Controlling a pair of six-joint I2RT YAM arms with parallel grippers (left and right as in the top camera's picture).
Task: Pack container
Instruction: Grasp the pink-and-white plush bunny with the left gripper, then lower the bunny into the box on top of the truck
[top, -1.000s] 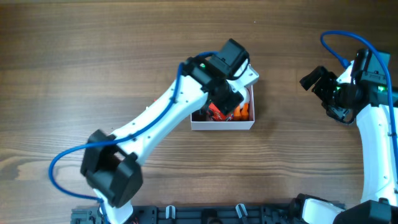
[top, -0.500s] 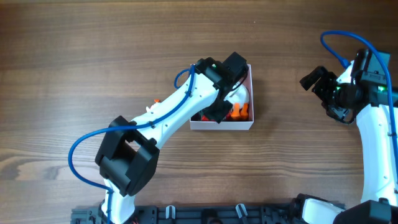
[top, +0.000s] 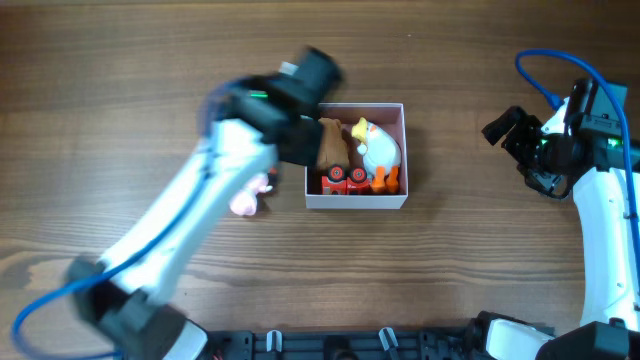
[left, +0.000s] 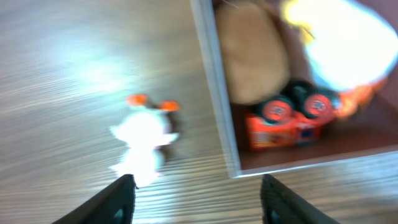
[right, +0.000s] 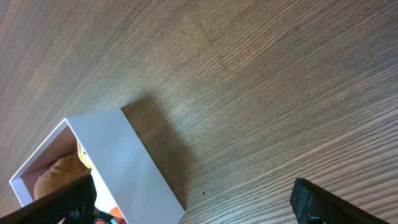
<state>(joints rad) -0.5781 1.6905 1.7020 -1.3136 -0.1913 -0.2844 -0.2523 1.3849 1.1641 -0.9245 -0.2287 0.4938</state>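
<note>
The wooden table (top: 120, 80) carries the container (top: 356, 201) and 1 small white toy (left: 144, 138) beside it.

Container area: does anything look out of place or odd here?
Yes. One small white toy lies on the table just left of the container, outside it, while the brown toy and the red car sit inside. Nothing looks spilled or damaged.
</note>
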